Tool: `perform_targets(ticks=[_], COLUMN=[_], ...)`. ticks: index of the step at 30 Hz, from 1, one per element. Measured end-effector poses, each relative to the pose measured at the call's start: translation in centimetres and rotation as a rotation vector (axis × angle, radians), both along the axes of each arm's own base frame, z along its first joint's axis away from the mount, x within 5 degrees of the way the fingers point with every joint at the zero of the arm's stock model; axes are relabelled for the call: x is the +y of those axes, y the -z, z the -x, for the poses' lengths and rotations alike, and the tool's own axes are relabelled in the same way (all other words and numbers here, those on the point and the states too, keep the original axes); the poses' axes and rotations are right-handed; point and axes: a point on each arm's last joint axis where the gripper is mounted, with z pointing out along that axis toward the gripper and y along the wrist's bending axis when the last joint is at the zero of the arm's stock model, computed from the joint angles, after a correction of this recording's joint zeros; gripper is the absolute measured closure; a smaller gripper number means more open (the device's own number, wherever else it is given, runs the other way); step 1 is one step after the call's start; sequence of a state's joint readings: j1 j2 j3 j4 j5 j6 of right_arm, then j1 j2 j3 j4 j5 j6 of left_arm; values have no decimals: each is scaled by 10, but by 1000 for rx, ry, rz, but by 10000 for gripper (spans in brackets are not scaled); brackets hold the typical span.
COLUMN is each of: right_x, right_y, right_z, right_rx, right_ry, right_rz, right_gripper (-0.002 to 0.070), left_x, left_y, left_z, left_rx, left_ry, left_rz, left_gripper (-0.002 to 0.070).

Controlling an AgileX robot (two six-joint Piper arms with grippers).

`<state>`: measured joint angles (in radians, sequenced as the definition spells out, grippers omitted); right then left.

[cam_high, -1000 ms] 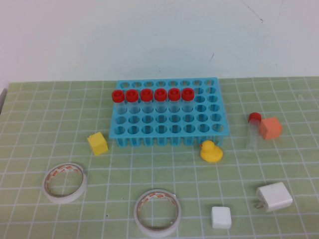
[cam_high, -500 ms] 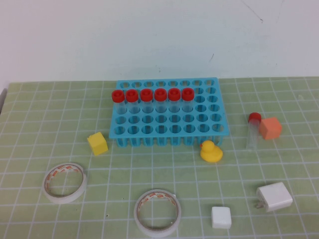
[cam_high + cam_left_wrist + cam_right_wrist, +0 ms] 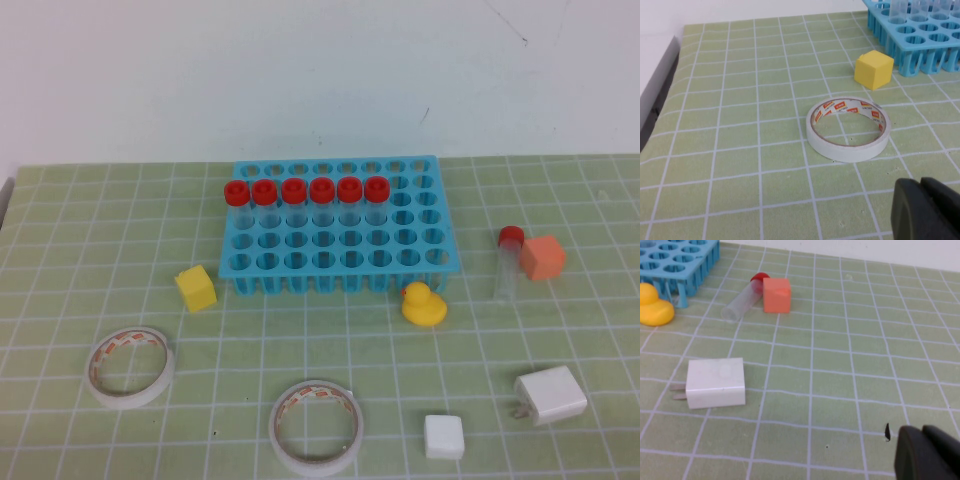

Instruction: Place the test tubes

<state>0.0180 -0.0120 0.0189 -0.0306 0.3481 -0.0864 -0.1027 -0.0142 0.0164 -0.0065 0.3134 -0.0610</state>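
Mat (image 3: 80,250) green, gridded; white wall (image 3: 300,70) behind. Loose test tube (image 3: 509,268) lies flat beside orange cube (image 3: 543,258), cap (image 3: 511,236) toward wall, axis front-to-back. Left gripper (image 3: 927,210) near tape roll (image 3: 845,150), right gripper (image 3: 927,452) near charger (image 3: 715,382): both closed, empty.

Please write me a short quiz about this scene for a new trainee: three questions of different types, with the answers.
1. How many capped tubes stand in the rack?
2. True or false: the loose tube lies beside the orange cube.
3. The left gripper, low near a tape roll, and the right gripper, low near the charger, are: A open, B shut and empty, C holding a tube.
Key: 1. six; 2. true; 3. B.
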Motion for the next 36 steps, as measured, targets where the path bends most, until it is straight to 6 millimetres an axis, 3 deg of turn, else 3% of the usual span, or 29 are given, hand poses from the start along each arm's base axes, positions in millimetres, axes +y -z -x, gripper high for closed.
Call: perform_targets(ticks=[8, 18, 24, 36], right_x=[0, 1, 2, 1], right_y=[-4, -57, -77, -77], right_z=[-2, 0, 10, 10], right_rx=[-61, -662, -902, -904], right_ry=[-1, -13, -23, -13], right_rz=[3, -3, -42, -10], right_gripper=[678, 678, 678, 678], left_x=[0, 0, 1, 2], left_y=[-5, -54, -70, -78], left_z=[-1, 2, 9, 14], left_rx=[-57, -610, -794, -904], left_ry=[-1, -3, -5, -14], left_rz=[-1, 57, 82, 56], left_gripper=[676, 676, 676, 676])
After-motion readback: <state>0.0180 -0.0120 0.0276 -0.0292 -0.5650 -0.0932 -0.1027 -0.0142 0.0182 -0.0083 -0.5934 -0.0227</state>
